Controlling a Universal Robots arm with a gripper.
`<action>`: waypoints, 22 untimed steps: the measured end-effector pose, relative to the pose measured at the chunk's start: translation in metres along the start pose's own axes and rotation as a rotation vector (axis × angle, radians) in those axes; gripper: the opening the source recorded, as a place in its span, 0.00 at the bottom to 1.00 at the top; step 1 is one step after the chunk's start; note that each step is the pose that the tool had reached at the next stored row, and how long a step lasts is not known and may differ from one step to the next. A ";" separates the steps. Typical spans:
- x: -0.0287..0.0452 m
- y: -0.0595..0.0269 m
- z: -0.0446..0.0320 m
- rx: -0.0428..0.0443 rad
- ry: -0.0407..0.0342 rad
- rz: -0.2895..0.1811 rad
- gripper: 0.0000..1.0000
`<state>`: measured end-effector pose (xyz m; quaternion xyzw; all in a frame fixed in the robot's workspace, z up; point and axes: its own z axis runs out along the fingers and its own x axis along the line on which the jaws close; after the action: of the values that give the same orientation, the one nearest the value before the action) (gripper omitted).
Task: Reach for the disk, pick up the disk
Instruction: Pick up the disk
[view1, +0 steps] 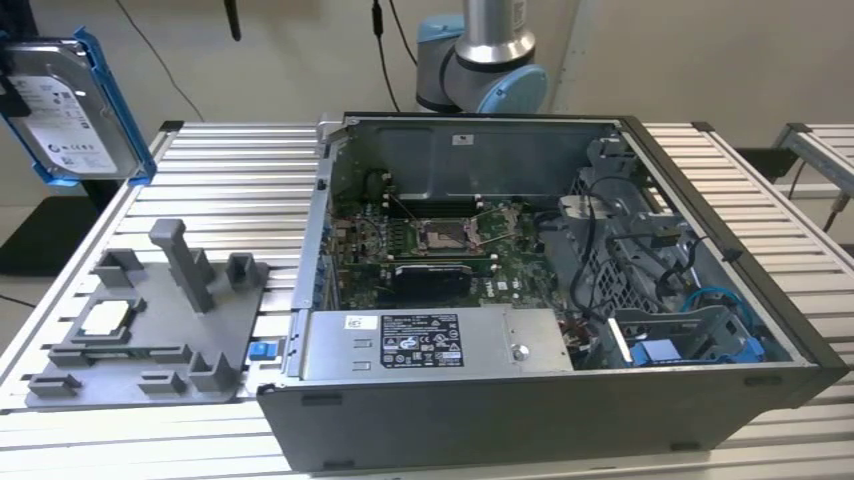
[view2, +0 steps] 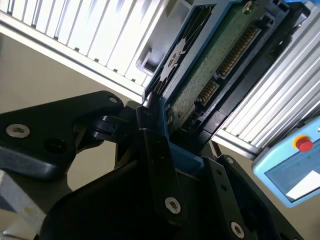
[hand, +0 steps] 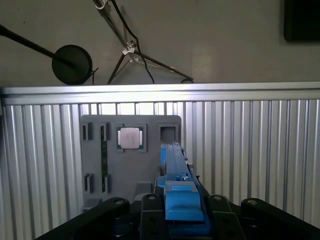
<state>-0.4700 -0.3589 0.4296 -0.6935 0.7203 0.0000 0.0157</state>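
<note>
Your disk (view1: 67, 110), the flat rectangular silver-grey metal hard drive with the white printed label and the bright blue plastic bracket round its edges, is off the table. In the exterior view it hangs upright at that view's far left, label facing the camera, with nothing under it that it rests on. In the second wrist view you see its other face, the green circuit board (view2: 210, 70) with its row of connector pins. In the first wrist view it runs edge-on away from the camera.

The black gripper (view2: 182, 155) is clamped on the blue bracket at one end of the disk. In both wrist views the dark fingers (hand: 150, 202) press against the bracket from either side with no gap showing. I judge both the reach and the pick-up done: the drive is gripped and carried clear of every surface, and nothing of the task looks left.

Below the disk in the first wrist view lies the grey moulded plastic fixture plate (hand: 100, 125) with its slots and posts, and the small square silver chip (hand: 130, 137) sits in one of its pockets. That plate (view1: 160, 345) rests on the ribbed aluminium table (view1: 227, 160), at the exterior view's left. Beside it stands the open dark grey metal computer case (view1: 534, 420), well apart from the drive. The arm's grey-and-blue jointed base (view1: 481, 60) rises behind the case.
</note>
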 end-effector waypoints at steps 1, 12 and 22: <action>0.0000 0.0000 -0.0003 0.0000 0.0000 0.000 0.00; -0.0002 -0.0001 -0.0062 0.0000 0.0000 0.000 0.00; -0.0004 -0.0002 -0.0171 0.0001 -0.0001 0.000 0.00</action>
<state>-0.4701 -0.3589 0.4467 -0.6935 0.7202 0.0000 0.0157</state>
